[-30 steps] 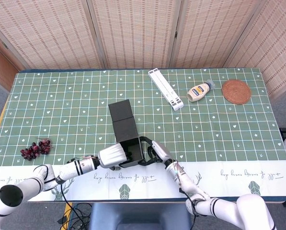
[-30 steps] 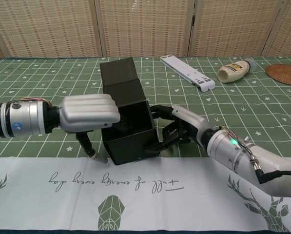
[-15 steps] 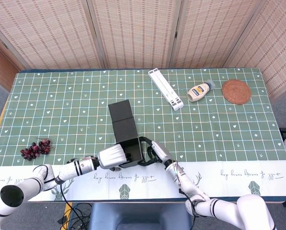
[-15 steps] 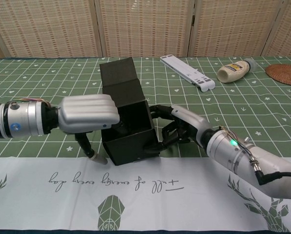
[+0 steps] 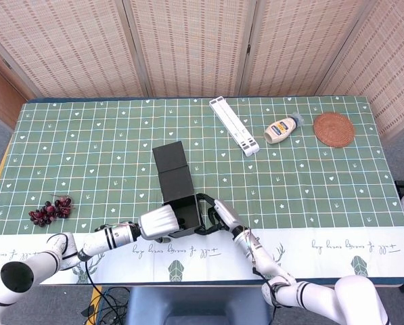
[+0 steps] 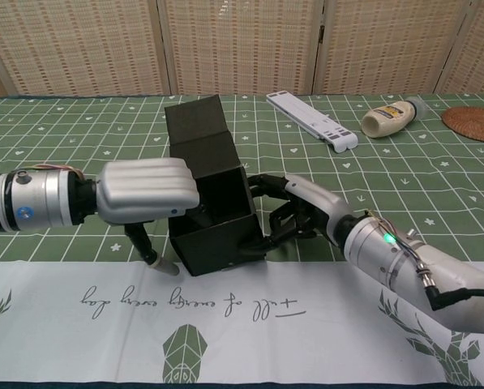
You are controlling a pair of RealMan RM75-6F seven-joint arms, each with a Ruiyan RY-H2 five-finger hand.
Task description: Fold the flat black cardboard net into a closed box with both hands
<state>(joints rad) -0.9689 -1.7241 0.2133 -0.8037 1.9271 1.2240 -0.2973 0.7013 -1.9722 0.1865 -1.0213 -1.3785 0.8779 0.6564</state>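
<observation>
Nearly formed, the black cardboard box (image 6: 213, 211) sits at the table's (image 5: 310, 183) near edge, open on top with its lid flap (image 6: 194, 119) raised behind, the left hand (image 6: 144, 190) cupping its left wall, the right hand (image 6: 294, 212) curled against its right, so folding the lid down likely comes next.

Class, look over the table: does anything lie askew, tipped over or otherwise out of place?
The mayonnaise bottle lies on its side near the woven coaster, and the white stand sits at a slant. The black box, between the left hand and right hand, is open.
</observation>
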